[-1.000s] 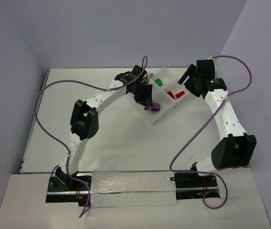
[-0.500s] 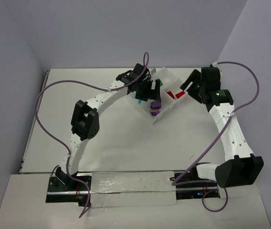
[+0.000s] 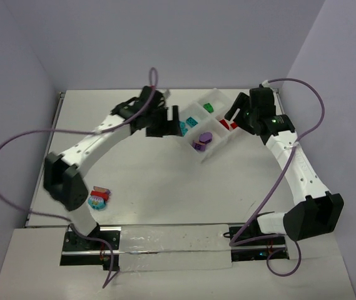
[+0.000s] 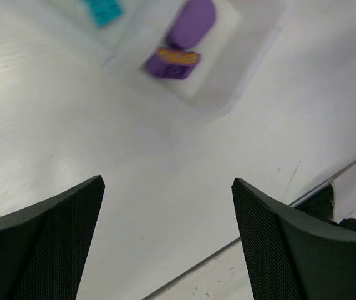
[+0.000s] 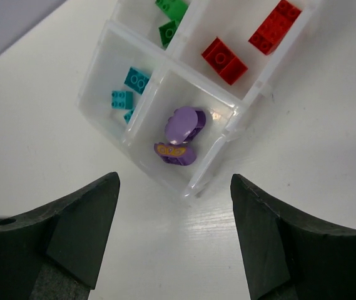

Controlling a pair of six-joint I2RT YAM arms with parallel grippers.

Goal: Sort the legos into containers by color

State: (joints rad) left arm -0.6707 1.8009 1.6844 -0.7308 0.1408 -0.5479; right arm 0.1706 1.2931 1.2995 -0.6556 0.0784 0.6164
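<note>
We logged a white table (image 3: 165, 181) and pale lilac walls (image 3: 165, 37). Sorted legos (image 5: 184, 122) sat in the clear tray (image 3: 220, 145). One mixed clump (image 3: 97, 198) lay loose near-left. On the left gripper (image 4: 167, 184) and right gripper (image 5: 174, 181), jaws were spread, empty.

White table (image 3: 165, 181), pale lilac walls (image 3: 165, 44)

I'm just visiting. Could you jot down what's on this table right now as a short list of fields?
Container: clear tray, four compartments
Sorted: green bricks, red bricks, teal bricks, purple pieces, one colour per compartment
Left out: multicoloured clump on the table, apart from the tray
Grippers: left gripper open, empty, beside the tray; right gripper open, empty, above it
</note>
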